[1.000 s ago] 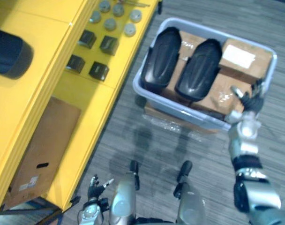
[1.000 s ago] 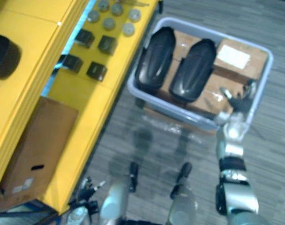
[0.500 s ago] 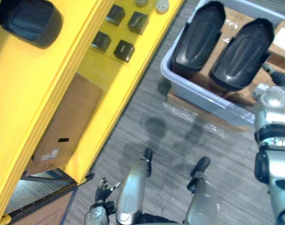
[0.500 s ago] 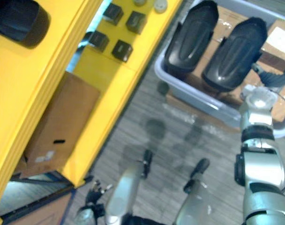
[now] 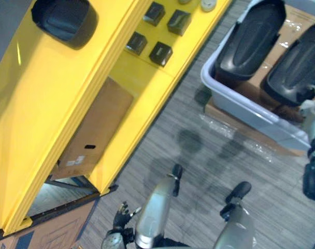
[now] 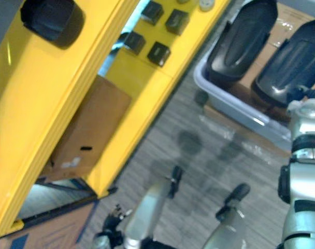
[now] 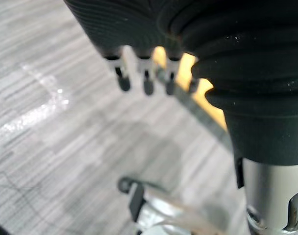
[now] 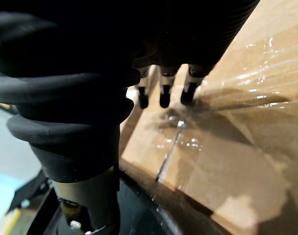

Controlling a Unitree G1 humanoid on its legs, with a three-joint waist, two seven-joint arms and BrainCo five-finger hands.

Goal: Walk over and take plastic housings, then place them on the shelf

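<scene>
Two black plastic housings point(image 5: 251, 36) point(image 5: 297, 67) lie side by side on wrapped cardboard boxes inside a grey bin point(image 5: 240, 104) on the floor at the right. A third black housing point(image 5: 64, 21) sits on top of the yellow shelf point(image 5: 38, 119). My right hand point(image 6: 301, 96) hovers at the bin's near side by the right housing. Its fingers point(image 8: 161, 95) are straight, just above a film-wrapped cardboard box point(image 8: 227, 132), and hold nothing. My left hand point(image 5: 122, 213) hangs low by the shelf's foot, with its fingers point(image 7: 145, 81) relaxed and empty.
Small black boxes point(image 5: 157, 33) and grey discs point(image 5: 206, 5) lie on a lower level of the yellow shelf. A flat cardboard box point(image 5: 95, 129) is tucked beneath it. Grey carpet point(image 5: 188, 145) runs between the shelf and the bin.
The camera has swung, so the shelf now spreads across the left and the bin sits at the right edge. My right hand stays at the bin's near side.
</scene>
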